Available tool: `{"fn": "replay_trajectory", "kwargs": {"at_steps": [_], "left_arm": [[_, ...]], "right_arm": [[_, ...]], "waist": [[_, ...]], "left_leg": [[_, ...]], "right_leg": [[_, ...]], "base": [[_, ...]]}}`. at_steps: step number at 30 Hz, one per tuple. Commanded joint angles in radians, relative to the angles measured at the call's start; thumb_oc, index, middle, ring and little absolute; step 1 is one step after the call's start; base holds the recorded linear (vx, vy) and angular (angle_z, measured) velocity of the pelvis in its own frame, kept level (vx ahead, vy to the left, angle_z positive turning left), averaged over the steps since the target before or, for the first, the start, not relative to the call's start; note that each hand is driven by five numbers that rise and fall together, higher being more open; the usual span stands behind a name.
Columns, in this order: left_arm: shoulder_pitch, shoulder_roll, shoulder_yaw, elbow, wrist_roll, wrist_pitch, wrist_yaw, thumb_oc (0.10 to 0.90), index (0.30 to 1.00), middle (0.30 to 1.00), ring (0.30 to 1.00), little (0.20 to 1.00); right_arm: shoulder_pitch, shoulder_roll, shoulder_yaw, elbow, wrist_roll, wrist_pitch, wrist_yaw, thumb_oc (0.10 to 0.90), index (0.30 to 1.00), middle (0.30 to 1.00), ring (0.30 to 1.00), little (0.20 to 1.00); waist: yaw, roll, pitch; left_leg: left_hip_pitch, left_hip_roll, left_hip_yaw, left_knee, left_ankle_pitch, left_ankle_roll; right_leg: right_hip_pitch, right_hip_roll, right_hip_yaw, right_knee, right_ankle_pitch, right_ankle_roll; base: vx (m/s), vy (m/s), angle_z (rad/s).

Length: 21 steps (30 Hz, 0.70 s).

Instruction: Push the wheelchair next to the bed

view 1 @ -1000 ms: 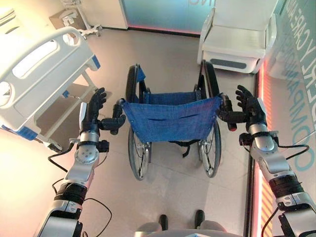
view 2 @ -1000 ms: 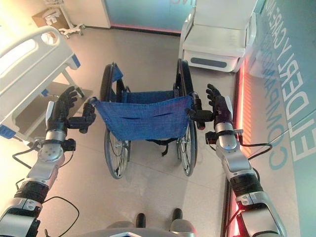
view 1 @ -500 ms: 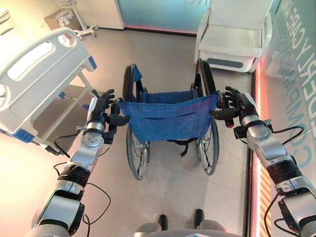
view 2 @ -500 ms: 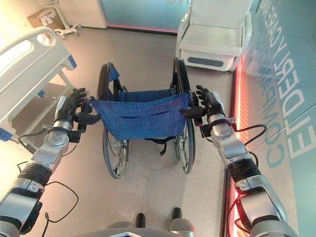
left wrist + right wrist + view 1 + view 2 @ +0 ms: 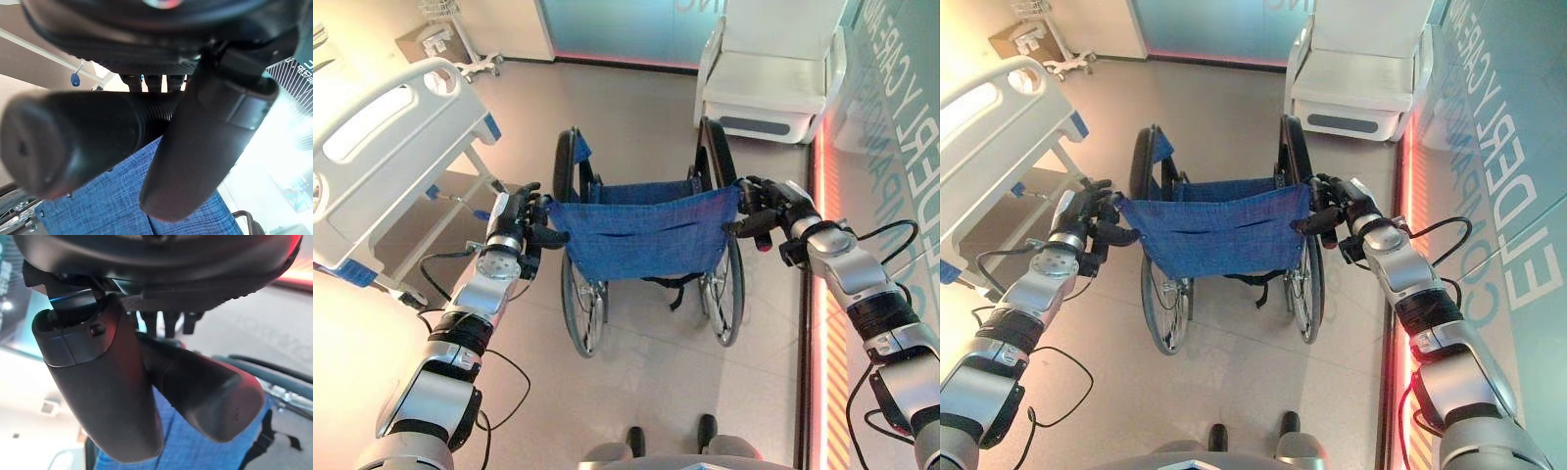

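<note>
A wheelchair (image 5: 641,230) with a blue cloth back stands in the middle of the floor, its back towards me. The bed (image 5: 382,147), white with a blue-trimmed end board, is to its left, a short gap away. My left hand (image 5: 509,217) is open at the left push handle (image 5: 73,137), with the thumb (image 5: 205,147) across the grip. On the other side my right hand (image 5: 781,201) is open at the right push handle (image 5: 205,396), and its thumb (image 5: 102,382) lies over it.
A white padded armchair (image 5: 773,78) stands ahead of the wheelchair to the right. A small trolley (image 5: 455,34) and a cardboard box (image 5: 423,44) sit at the far left wall. A glowing red strip (image 5: 820,294) runs along the right wall.
Both hands came inward from beside the push handles and turned onto them. The wheelchair has hardly shifted; the view has moved a little.
</note>
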State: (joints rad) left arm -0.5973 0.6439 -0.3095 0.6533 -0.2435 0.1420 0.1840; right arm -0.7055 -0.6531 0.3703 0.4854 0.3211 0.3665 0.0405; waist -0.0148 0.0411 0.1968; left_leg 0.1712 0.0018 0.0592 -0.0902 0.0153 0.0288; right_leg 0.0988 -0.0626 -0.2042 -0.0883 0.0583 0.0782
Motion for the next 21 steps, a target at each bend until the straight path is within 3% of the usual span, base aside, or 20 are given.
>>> {"fn": "replay_trajectory", "kwargs": {"at_steps": [1, 13, 21], "left_arm": [[-0.077, 0.154, 0.022, 0.143, 0.014, 0.046, 0.055, 0.8, 0.9, 0.9, 0.9, 0.9], [-0.031, 0.125, 0.069, 0.18, -0.07, 0.13, 0.096, 0.8, 0.9, 0.9, 0.9, 0.9], [0.004, 0.147, 0.063, 0.139, 0.058, 0.235, 0.047, 0.8, 0.9, 0.9, 0.9, 0.9]], "right_arm": [[-0.014, -0.096, 0.069, 0.081, -0.028, 0.032, 0.051, 0.8, 0.9, 0.9, 0.9, 0.9], [0.029, -0.066, 0.038, 0.17, 0.083, 0.073, 0.12, 0.8, 0.9, 0.9, 0.9, 0.9], [0.059, -0.087, 0.012, 0.124, 0.064, 0.134, 0.085, 0.8, 0.9, 0.9, 0.9, 0.9]], "waist": [[0.02, -0.039, -0.012], [0.034, -0.051, -0.009], [0.038, -0.051, 0.003]], "left_leg": [[-0.046, -0.042, 0.022, 0.063, -0.065, -0.006], [-0.048, -0.046, 0.01, 0.072, -0.068, -0.003], [-0.054, -0.048, 0.007, 0.077, -0.067, -0.003]], "right_leg": [[0.012, -0.002, -0.01, 0.108, -0.115, -0.025], [0.017, -0.002, -0.021, 0.115, -0.12, -0.027], [0.011, -0.003, -0.025, 0.123, -0.119, -0.023]], "base": [[0.0, 0.0, 0.0], [0.0, 0.0, 0.0], [0.0, 0.0, 0.0]]}}
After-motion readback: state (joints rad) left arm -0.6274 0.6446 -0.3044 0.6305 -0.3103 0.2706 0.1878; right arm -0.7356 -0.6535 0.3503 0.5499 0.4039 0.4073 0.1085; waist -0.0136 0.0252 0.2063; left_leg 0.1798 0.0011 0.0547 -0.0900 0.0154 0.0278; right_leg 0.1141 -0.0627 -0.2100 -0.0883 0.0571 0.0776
